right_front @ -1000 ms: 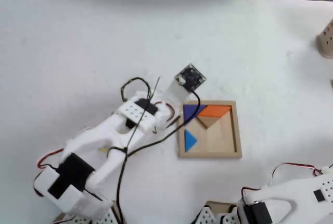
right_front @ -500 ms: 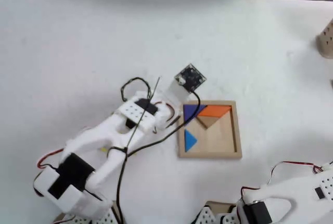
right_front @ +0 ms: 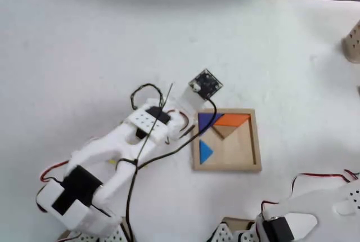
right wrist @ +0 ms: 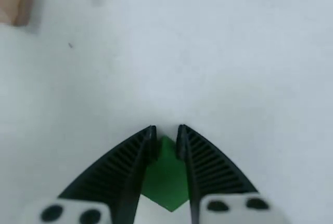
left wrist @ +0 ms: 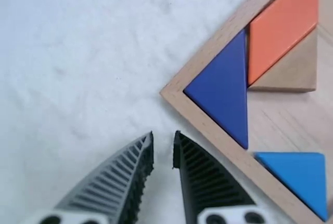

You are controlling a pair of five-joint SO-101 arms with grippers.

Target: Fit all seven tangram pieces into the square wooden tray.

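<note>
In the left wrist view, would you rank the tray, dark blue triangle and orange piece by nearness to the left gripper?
1. tray, its corner facing the left gripper
2. dark blue triangle, inside that corner
3. orange piece, beyond it

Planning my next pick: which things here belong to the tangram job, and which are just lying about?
Job: wooden tray; in it dark blue triangle, orange piece, plain wood triangle, light blue triangle; green piece in the right end effector.
Lying about: tan block at the high view's right edge.
</note>
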